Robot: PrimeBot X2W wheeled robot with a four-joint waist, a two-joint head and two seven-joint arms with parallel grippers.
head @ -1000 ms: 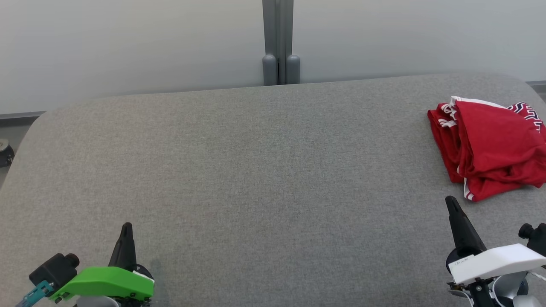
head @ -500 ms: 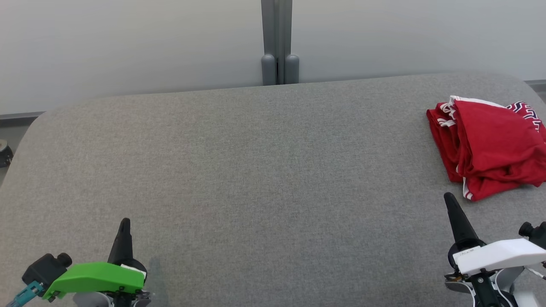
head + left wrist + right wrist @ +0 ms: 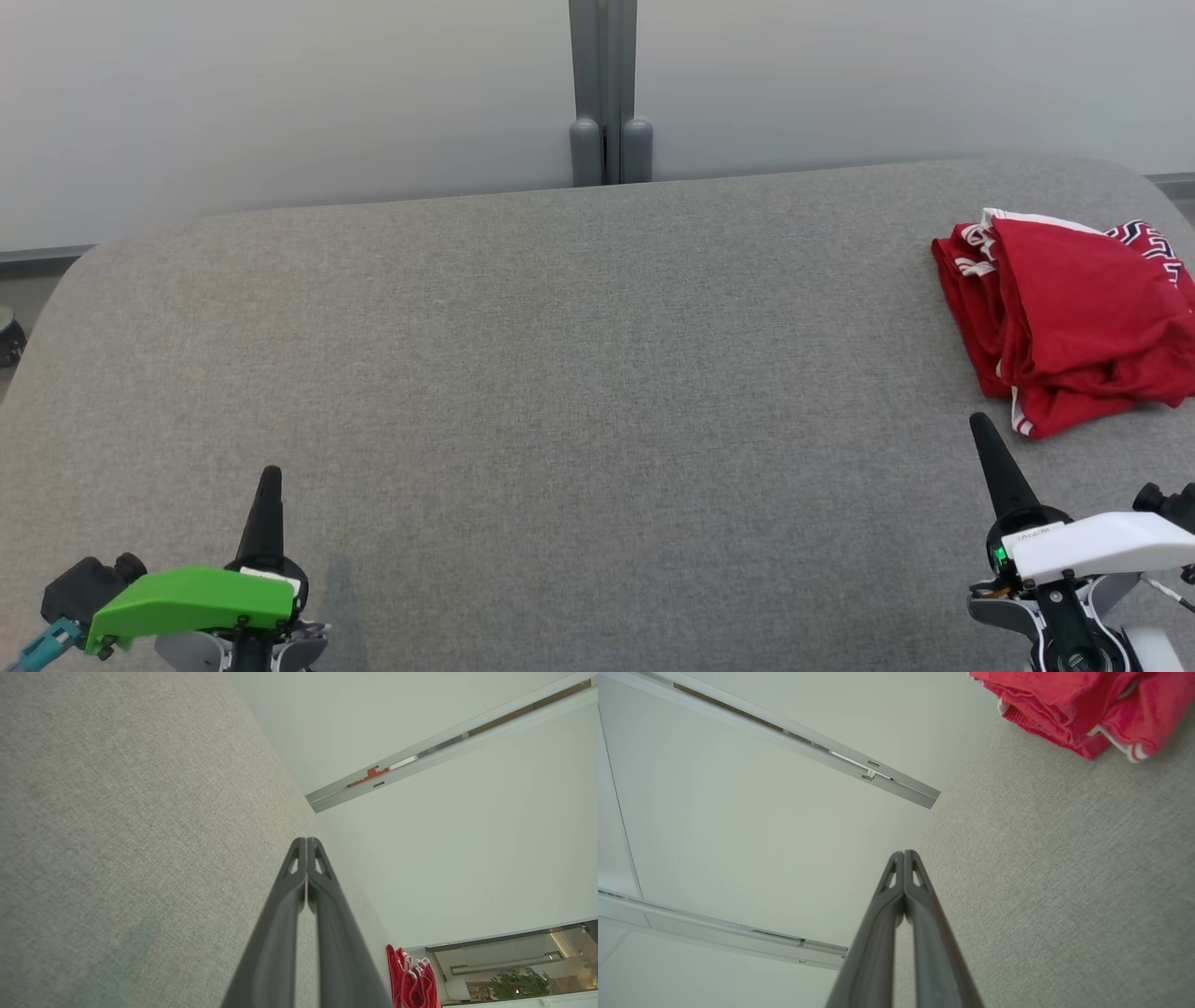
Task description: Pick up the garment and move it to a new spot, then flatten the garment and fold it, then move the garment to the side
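**Left hand.** I find the left hand (image 3: pixel 269 481) at the lower left of the head view, over the near part of the bench (image 3: pixel 560 373). Its two dark fingers are pressed together into a single point, with nothing between them. In the left wrist view the fingers (image 3: pixel 280 933) meet along their length up to the tips, with the grey fabric of the bench beside them. The tip does not touch the surface. A green cover (image 3: pixel 187 602) sits on the wrist behind this hand.

**Right hand.** The right hand (image 3: pixel 982 431) is at the lower right of the head view, likewise fully closed and empty. In the right wrist view its fingers (image 3: pixel 924 933) touch at the tips. A white cover (image 3: pixel 1092 551) sits behind it, with a small green light (image 3: pixel 1001 557) lit at its base.

**Garment.** The red garment (image 3: pixel 1074 317) lies folded in a stack at the far right of the bench and runs off the right edge of the head view. It has white trim along its hems and a dark-and-white patterned band at its far corner. The tip of the right hand is near the garment's nearest corner but apart from it, with grey fabric showing between them. The left hand is well apart from the garment.

**Surroundings.** Behind the bench stands a pale partition wall (image 3: pixel 280 93), with a grey post (image 3: pixel 604 93) at its middle seam.
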